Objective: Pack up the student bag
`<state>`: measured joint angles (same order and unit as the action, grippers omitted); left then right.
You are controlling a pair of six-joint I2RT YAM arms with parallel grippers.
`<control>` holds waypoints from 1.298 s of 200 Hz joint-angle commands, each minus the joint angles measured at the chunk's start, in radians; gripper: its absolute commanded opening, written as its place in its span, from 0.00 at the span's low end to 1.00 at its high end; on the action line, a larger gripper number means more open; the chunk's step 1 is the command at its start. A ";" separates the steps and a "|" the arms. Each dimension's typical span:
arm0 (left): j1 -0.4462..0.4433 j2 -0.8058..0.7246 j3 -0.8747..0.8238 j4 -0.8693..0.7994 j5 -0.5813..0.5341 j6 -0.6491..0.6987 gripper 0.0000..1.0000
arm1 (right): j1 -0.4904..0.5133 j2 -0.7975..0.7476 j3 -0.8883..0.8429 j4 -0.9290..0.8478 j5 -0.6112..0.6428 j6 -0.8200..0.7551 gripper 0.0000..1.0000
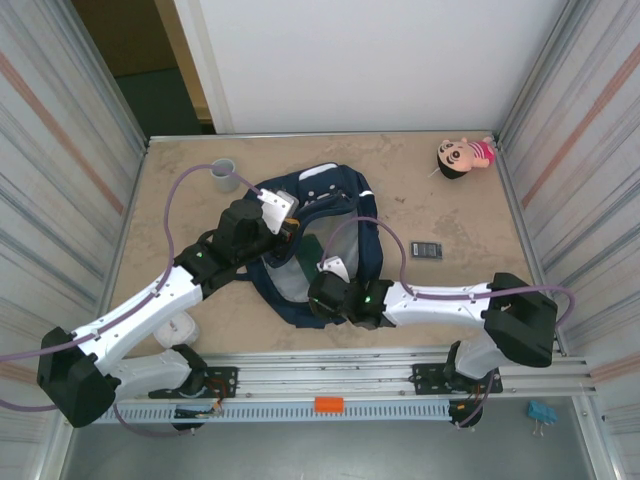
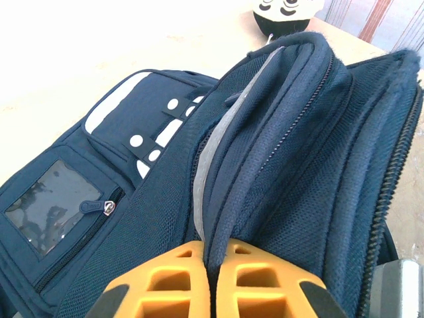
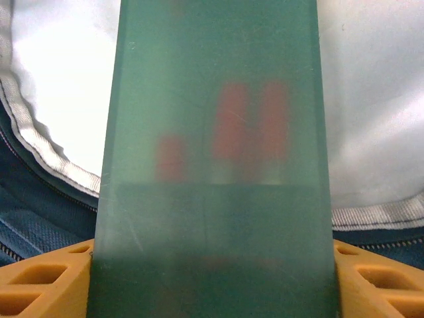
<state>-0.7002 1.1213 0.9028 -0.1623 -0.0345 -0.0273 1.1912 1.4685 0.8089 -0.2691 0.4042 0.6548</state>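
Note:
The student bag (image 1: 305,195), navy with white patches, lies in the middle of the table with its mouth open. My left gripper (image 1: 285,222) is shut on the bag's padded rim; in the left wrist view the orange fingers (image 2: 165,278) pinch a fold of the bag (image 2: 318,165). My right gripper (image 1: 328,275) reaches into the bag's mouth from the near side. Its wrist view has a translucent green case (image 3: 212,132) with blurred red shapes inside, held between the orange fingers (image 3: 40,278) of the right gripper (image 3: 212,271), over the pale grey lining (image 3: 377,99).
A doll (image 1: 463,155) lies at the back right, its head also in the left wrist view (image 2: 283,13). A grey cup (image 1: 224,175) stands at the back left. A small dark flat item (image 1: 427,249) lies right of the bag. Metal walls close both sides.

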 commanded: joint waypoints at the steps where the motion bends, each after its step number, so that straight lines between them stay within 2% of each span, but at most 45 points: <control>1: 0.008 -0.063 0.020 0.093 0.011 -0.026 0.00 | 0.005 -0.027 -0.030 0.203 0.098 -0.071 0.59; 29: 0.008 -0.063 0.039 0.093 0.034 -0.026 0.00 | -0.021 0.034 -0.013 0.332 0.142 -0.125 0.57; 85: 0.008 -0.087 0.059 0.117 0.082 -0.025 0.00 | -0.133 0.225 0.111 0.451 0.088 -0.166 0.60; 124: 0.010 -0.092 0.069 0.119 0.097 -0.021 0.00 | -0.200 0.331 0.194 0.508 0.030 -0.187 0.67; 152: 0.013 -0.095 0.068 0.126 0.093 -0.021 0.00 | -0.233 0.375 0.210 0.576 -0.007 -0.195 0.77; 188: 0.018 -0.096 0.064 0.113 0.064 -0.018 0.00 | -0.231 0.294 0.126 0.591 -0.039 -0.180 0.84; 221: 0.019 -0.091 0.050 0.116 0.055 -0.024 0.00 | -0.200 0.154 -0.015 0.589 -0.090 -0.071 0.86; 238: 0.020 -0.090 0.045 0.115 0.055 -0.030 0.00 | -0.166 0.095 -0.063 0.551 -0.063 -0.013 0.83; 259: 0.019 -0.091 0.039 0.118 0.055 -0.033 0.00 | -0.136 0.061 -0.097 0.520 -0.045 0.037 0.73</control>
<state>-0.6827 1.0935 0.9073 -0.1612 0.0143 -0.0357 1.0229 1.5768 0.7460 0.2890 0.3424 0.5949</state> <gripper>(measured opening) 0.062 0.777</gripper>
